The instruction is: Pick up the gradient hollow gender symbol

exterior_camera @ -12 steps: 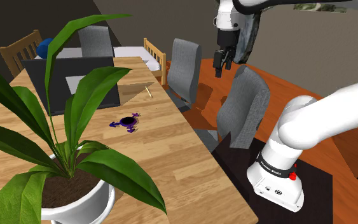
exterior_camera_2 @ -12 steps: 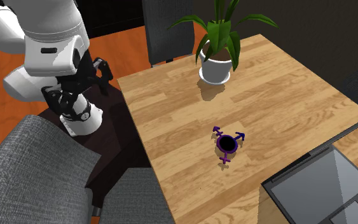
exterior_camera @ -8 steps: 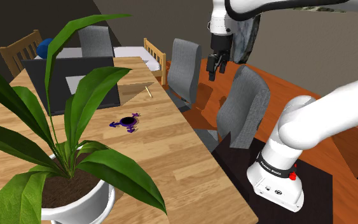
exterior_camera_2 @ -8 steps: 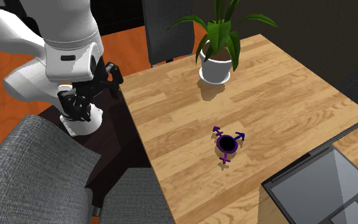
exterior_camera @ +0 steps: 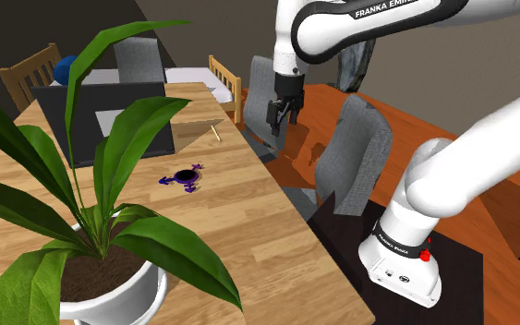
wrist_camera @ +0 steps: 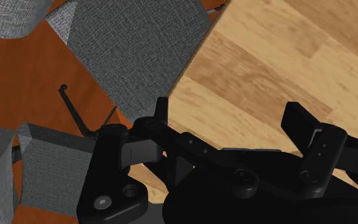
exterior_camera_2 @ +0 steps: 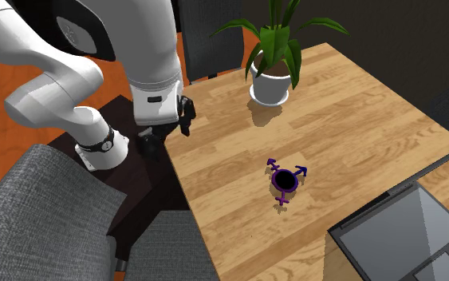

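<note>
My tool (exterior_camera: 277,118) hangs over the bench (exterior_camera: 248,217) edge, its fingers apart and holding nothing. The purple gender symbol (exterior_camera: 187,177) lies on the bench between laptop (exterior_camera: 110,120) and potted plant (exterior_camera: 110,282), well apart from my tool.

Wooden table (exterior_camera_2: 358,120); purple symbol (exterior_camera_2: 285,195), potted plant (exterior_camera_2: 270,88), laptop (exterior_camera_2: 398,235), perhaps a pencil (exterior_camera: 216,133)

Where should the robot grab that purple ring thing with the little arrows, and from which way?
Probably the ring's rim of the purple-and-black hollow gender symbol, from straight above: it lies flat on the wooden table, so its edges sit too low for a sideways pinch.
</note>
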Motion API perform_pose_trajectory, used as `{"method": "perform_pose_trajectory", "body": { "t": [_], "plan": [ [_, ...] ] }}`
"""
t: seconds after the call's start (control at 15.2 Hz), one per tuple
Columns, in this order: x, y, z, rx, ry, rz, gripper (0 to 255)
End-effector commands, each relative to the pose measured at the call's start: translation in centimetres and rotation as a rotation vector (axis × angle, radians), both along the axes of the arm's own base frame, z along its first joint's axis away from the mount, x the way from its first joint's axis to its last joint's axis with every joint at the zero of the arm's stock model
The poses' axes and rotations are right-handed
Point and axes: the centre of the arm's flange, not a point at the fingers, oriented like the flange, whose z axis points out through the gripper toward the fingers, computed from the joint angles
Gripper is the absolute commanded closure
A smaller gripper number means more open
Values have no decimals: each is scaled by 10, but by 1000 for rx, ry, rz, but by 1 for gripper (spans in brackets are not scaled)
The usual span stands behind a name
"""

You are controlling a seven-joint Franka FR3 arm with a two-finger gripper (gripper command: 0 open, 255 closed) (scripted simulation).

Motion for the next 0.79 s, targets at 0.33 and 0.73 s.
{"method": "perform_pose_trajectory", "body": {
  "t": [0.33, 0.73],
  "plan": [
    [52, 51, -51, 26, -42, -16, 0],
    [98, 93, -91, 48, -76, -30, 0]
  ]
}}
